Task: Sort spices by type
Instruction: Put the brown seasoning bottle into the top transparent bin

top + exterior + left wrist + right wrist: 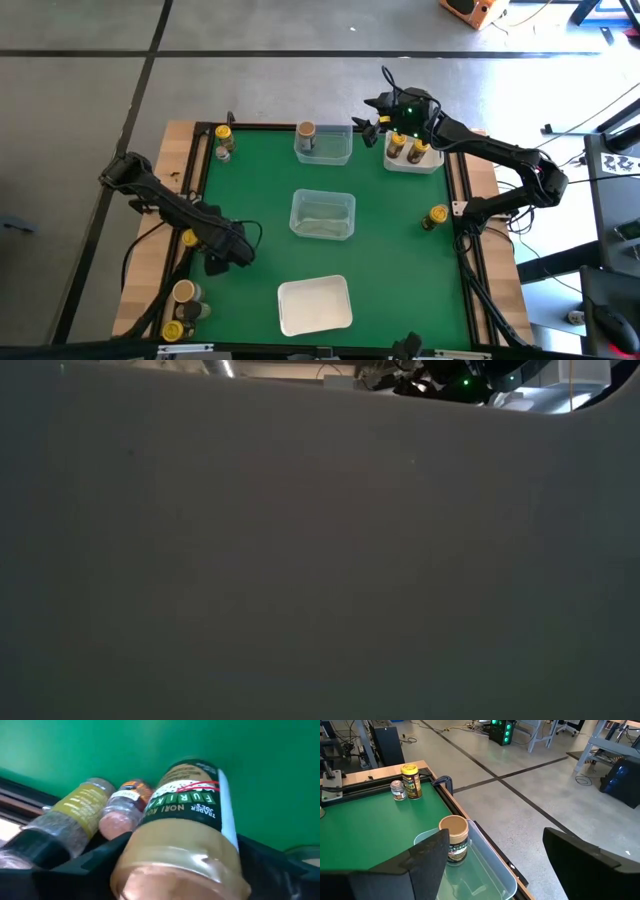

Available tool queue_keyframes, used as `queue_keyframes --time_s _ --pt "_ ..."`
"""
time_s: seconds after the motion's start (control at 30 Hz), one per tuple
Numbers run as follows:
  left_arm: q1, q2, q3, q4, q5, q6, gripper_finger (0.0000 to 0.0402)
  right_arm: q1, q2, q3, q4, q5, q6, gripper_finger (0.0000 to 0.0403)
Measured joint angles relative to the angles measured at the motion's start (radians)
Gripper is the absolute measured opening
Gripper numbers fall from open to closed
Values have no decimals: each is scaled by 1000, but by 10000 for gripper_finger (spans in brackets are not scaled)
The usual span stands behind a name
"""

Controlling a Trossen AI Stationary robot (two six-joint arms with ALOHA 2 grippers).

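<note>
My left gripper [228,252] is low over the mat near the table's left edge, closing on a tan-capped spice jar [185,825] with a green label. Two more jars [82,807] [125,807] show beyond it. My right gripper [378,120] is open at the far edge, above and between the clear tray [335,150] and the white tray [413,163]. In the right wrist view a tan-capped jar [454,840] stands upright in the clear tray [495,875], between the spread fingers and apart from them. Two jars [397,148] [418,150] stand in the white tray. My left gripper has the tan-capped jar's body [150,850] between its two fingers [70,865], one on each side. The jar lies along the fingers, cap end toward the wrist and base pointing away. The high view does not show whether it is clear of the mat.
A clear tray [322,232] sits mid-table and a white tray [314,322] near the near edge; its wall fills the low view. Loose jars stand at the far-left corner [224,132], at the right edge [437,216], at the near-left corner [183,292] and beside my left arm [190,237].
</note>
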Motion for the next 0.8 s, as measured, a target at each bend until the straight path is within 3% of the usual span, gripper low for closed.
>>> queue_keyframes --time_s 0.13,0.43,0.8 --pt "16 -2 3 10 4 -26 277 0 0 0 0 0 0 319" --pt "122 0 49 8 -37 -23 281 0 0 0 -1 0 1 319" --pt "305 0 233 2 -97 32 279 0 0 0 -2 0 3 319"
